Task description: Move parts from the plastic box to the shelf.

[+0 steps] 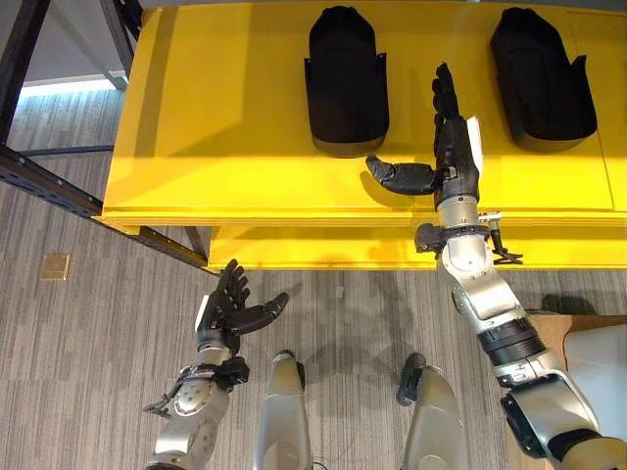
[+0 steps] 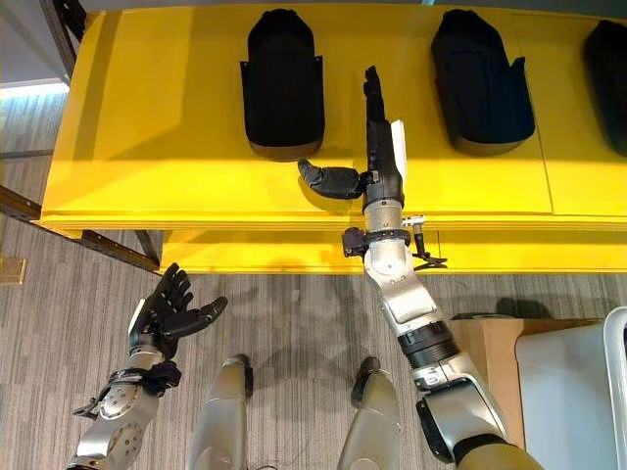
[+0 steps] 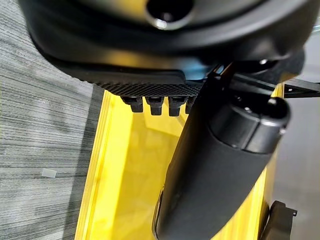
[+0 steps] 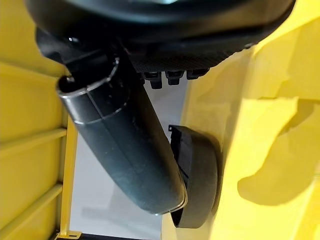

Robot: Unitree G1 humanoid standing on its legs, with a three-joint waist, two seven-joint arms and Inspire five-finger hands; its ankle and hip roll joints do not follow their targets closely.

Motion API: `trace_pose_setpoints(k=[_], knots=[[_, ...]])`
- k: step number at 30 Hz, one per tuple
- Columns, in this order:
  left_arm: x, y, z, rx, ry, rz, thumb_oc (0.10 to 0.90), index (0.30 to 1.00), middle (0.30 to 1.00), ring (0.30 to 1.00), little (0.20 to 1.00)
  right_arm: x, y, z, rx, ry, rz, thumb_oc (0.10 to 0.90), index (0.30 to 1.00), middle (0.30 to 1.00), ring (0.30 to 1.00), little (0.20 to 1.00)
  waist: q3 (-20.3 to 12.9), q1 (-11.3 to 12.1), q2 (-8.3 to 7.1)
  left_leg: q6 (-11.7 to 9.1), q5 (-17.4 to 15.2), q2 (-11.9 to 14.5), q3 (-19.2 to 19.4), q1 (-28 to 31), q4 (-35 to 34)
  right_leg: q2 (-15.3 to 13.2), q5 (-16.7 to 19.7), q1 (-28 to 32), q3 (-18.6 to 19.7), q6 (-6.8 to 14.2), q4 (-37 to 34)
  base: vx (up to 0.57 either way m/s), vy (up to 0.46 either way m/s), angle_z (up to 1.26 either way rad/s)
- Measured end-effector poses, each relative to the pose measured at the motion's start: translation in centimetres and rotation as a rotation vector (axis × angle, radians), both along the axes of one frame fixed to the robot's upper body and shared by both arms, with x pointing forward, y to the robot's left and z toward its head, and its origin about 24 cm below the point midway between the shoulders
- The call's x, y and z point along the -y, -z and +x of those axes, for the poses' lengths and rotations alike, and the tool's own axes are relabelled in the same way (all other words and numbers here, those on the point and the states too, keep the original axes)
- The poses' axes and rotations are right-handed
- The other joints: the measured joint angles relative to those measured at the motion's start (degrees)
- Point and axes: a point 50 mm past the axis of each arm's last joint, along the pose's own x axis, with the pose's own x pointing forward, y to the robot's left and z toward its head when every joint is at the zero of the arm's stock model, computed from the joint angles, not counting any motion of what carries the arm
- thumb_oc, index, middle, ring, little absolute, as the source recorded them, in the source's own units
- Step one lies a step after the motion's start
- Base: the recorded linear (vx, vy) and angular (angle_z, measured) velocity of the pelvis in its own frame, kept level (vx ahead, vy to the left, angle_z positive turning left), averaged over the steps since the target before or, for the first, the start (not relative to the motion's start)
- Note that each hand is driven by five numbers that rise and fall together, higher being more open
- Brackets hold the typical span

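Note:
Two black moulded parts [image 1: 346, 83] [image 1: 542, 78] lie on top of the yellow shelf [image 1: 216, 127], and a third part [image 2: 612, 78] shows at the right edge. My right hand [image 1: 453, 147] is stretched flat over the shelf between the first two parts, open, with its thumb out towards the left and nothing in it. In the right wrist view the thumb [image 4: 120, 145] points past one black part [image 4: 197, 175]. My left hand [image 1: 227, 308] hangs low over the carpet in front of the shelf, open and holding nothing.
A pale plastic box [image 2: 573, 382] sits on a brown surface [image 2: 485, 343] at the lower right. A dark metal rack frame [image 1: 49, 181] runs along the left of the shelf. A small brown square [image 1: 55, 265] lies on the grey carpet.

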Motion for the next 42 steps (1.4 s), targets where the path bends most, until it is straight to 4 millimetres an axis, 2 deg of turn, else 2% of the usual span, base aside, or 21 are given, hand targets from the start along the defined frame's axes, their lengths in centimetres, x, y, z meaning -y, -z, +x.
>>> trace_pose_setpoints(k=[5,6,8,9,11,13,16,17,20,26,28,31,34,38,39,40,42], knots=[[-0.1,-0.1,0.1,0.003,-0.004,0.001,0.9,1.0,1.0,1.0,1.0,0.8,2.8,-2.3,-0.036,-0.008,0.016,0.9,1.0,1.0,1.0,1.0,0.1,-0.5,-0.5,0.0,2.3,0.3,0.1,3.4,-5.4,0.9,2.1,4.0,-1.4,0.1,-5.2,0.03,0.004,0.01],[-0.1,-0.1,0.2,0.003,-0.004,0.001,0.9,1.0,1.0,1.0,1.0,0.9,3.5,-2.7,-0.052,-0.022,0.011,0.9,1.0,1.0,1.0,1.0,0.0,-1.4,-1.12,-0.2,3.1,0.4,0.6,5.1,-7.8,1.2,2.9,5.4,-1.5,-0.1,-7.6,0.14,0.04,-0.03],[0.2,0.0,0.2,-0.002,0.001,-0.001,0.9,1.0,1.0,1.0,1.0,1.5,5.2,-4.6,-0.088,-0.032,0.023,0.9,1.0,1.0,1.0,1.0,-0.1,-1.7,-1.59,-0.3,4.7,0.8,1.1,8.7,-12.4,2.2,5.1,9.6,-2.6,-0.1,-13.0,0.14,0.063,-0.06],[-0.2,0.3,-0.3,-0.014,-0.017,-0.002,0.9,1.0,1.0,1.0,1.0,1.5,6.6,-6.0,-0.126,-0.061,0.022,0.9,1.0,1.0,1.0,1.0,-1.3,-2.8,-3.12,-0.2,6.2,0.8,2.1,11.7,-16.6,2.7,6.8,12.4,-2.9,0.3,-17.3,0.16,0.067,-0.07],[-0.4,0.4,-0.5,-0.02,-0.024,-0.001,0.9,1.0,1.0,1.0,1.0,1.8,7.0,-6.5,-0.129,-0.076,0.022,0.9,1.0,1.0,1.0,1.0,-2.6,-4.3,-4.43,-0.3,7.3,0.8,3.0,13.2,-19.6,3.1,8.7,13.7,-2.9,0.3,-21.3,0.1,0.043,-0.14],[-0.3,0.5,-0.5,-0.023,-0.025,-0.012,0.9,1.0,1.0,1.0,1.0,2.7,7.4,-6.9,-0.138,-0.06,0.032,0.9,1.0,1.0,1.0,1.0,-4.1,-4.8,-5.27,-0.3,8.4,0.7,3.8,14.6,-22.0,3.5,10.6,15.1,-2.9,0.2,-25.1,0.08,0.037,-0.15],[-0.1,1.6,-1.3,-0.066,-0.034,-0.032,0.9,1.0,1.0,1.0,1.0,3.8,8.6,-7.8,-0.175,-0.052,0.073,0.9,1.0,1.0,1.0,1.0,-5.4,-4.9,-5.28,-0.4,9.5,0.7,4.9,17.9,-25.8,4.2,12.5,18.4,-3.0,0.3,-29.9,0.12,0.054,-0.12],[-0.3,2.2,-2.1,-0.096,-0.047,-0.032,0.9,1.0,1.0,1.0,1.0,4.1,10.0,-8.6,-0.229,-0.06,0.095,0.9,1.0,1.0,1.0,1.0,-6.9,-5.0,-5.41,-0.5,10.3,0.8,6.0,20.8,-28.7,4.7,13.4,20.6,-2.8,0.3,-32.7,0.14,0.075,-0.2],[-0.7,4.0,-3.9,-0.177,-0.086,-0.049,0.9,1.0,1.0,1.0,1.0,4.8,12.5,-10.4,-0.334,-0.069,0.157,0.9,1.0,1.0,1.0,1.0,-10.5,-5.9,-5.18,-0.6,11.2,0.7,7.5,24.3,-32.7,5.0,14.6,23.5,-2.6,0.7,-36.4,0.08,0.05,-0.15],[-0.7,5.5,-5.6,-0.252,-0.103,-0.045,0.9,1.0,1.0,1.0,1.0,6.3,15.8,-13.6,-0.458,-0.027,0.331,0.9,1.0,1.0,1.0,1.0,-15.4,-7.1,-5.26,-0.8,14.9,-0.1,10.3,29.6,-41.6,5.3,16.0,24.6,-1.3,1.0,-39.7,0.05,0.103,-0.14],[-0.7,5.9,-6.0,-0.265,-0.124,-0.06,0.9,1.0,1.0,1.0,1.0,6.2,16.7,-14.4,-0.492,-0.021,0.378,0.9,1.0,1.0,1.0,1.0,-16.4,-7.7,-5.41,-0.7,15.6,-0.4,10.9,30.3,-42.9,5.1,16.3,24.4,-1.0,1.1,-39.8,0.01,0.099,-0.19],[-1.7,6.4,-7.1,-0.298,-0.161,-0.045,0.9,1.0,1.0,1.0,1.0,6.4,20.0,-16.4,-0.643,0.006,0.404,0.9,1.0,1.0,1.0,1.0,-18.4,-8.1,-7.35,-0.4,15.5,-1.5,14.6,32.9,-43.9,4.8,17.8,24.0,2.6,1.7,-40.6,0.02,0.147,-0.52],[-2.1,6.5,-7.4,-0.307,-0.174,-0.031,0.9,1.0,1.0,1.0,1.0,6.3,21.2,-17.3,-0.701,0.02,0.421,0.9,1.0,1.0,1.0,1.0,-19.7,-8.1,-8.77,0.2,15.5,-2.1,15.8,33.0,-44.2,4.6,18.5,22.9,4.2,1.7,-40.5,0.02,0.113,-0.23],[-2.2,6.6,-7.4,-0.316,-0.16,0.003,0.9,1.0,1.0,1.0,1.0,5.8,22.0,-18.5,-0.74,0.027,0.459,0.9,1.0,1.0,1.0,1.0,-20.4,-9.4,-10.04,0.8,15.5,-3.5,16.3,33.2,-43.9,3.3,18.8,22.6,5.4,1.9,-39.3,-0.02,0.176,-0.05],[-2.2,6.7,-7.3,-0.32,-0.155,0.016,0.9,1.0,1.0,1.0,1.0,5.5,22.2,-18.6,-0.741,0.026,0.476,0.9,1.0,1.0,1.0,1.0,-20.3,-10.7,-10.8,1.6,14.8,-4.8,16.6,32.7,-42.1,2.0,19.3,22.0,6.5,2.4,-38.2,-0.07,0.178,-0.2],[-2.2,6.7,-7.2,-0.323,-0.149,0.034,0.9,1.0,1.0,1.0,1.0,5.4,22.0,-18.3,-0.733,0.018,0.477,0.9,1.0,1.0,1.0,1.0,-20.3,-10.7,-10.96,1.8,14.1,-5.2,17.1,32.3,-41.1,1.6,21.0,21.3,7.6,2.9,-38.3,-0.08,0.164,-0.38],[-2.4,6.4,-6.7,-0.309,-0.133,0.06,0.9,1.0,1.0,1.0,1.0,5.3,22.1,-18.4,-0.735,0.015,0.481,0.9,1.0,1.0,1.0,1.0,-20.1,-11.2,-11.4,2.6,13.2,-6.2,18.5,30.9,-39.2,1.5,26.7,19.8,8.3,3.0,-39.9,-0.09,0.163,-0.48]])
